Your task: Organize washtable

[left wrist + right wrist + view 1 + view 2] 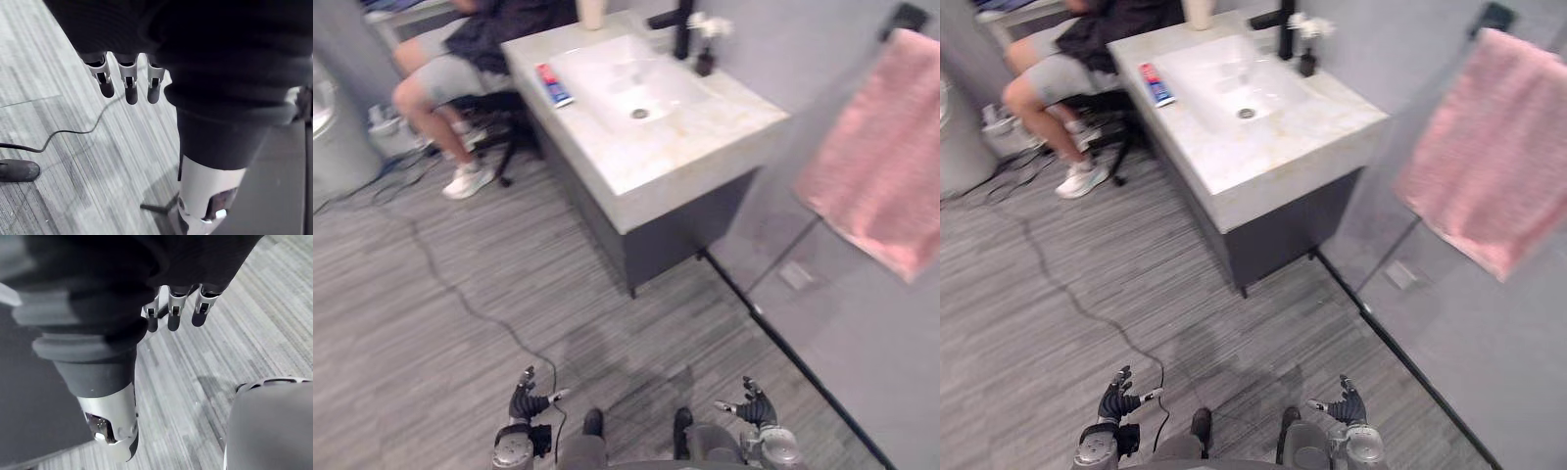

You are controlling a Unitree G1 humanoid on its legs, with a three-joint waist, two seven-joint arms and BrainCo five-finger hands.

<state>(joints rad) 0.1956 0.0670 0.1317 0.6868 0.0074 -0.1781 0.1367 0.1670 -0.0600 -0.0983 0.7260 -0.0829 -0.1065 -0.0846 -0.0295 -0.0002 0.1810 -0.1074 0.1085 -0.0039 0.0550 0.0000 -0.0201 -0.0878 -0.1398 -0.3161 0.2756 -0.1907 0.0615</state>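
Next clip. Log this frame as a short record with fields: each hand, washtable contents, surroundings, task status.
left robot hand: open, empty, held low
right robot hand: open, empty, held low
washtable: ahead, well apart from both hands
on it: toothpaste tube beside the sink; faucet, flower vase and cup at the back
surroundings: pink towel hanging at right; person seated at far left
status: nothing touched yet

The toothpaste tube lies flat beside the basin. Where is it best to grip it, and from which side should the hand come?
Probably across its middle, coming down from above, with thumb and fingers on its two long edges. The toothpaste tube lies flat on the counter beside the basin, so only its top and edges are free.
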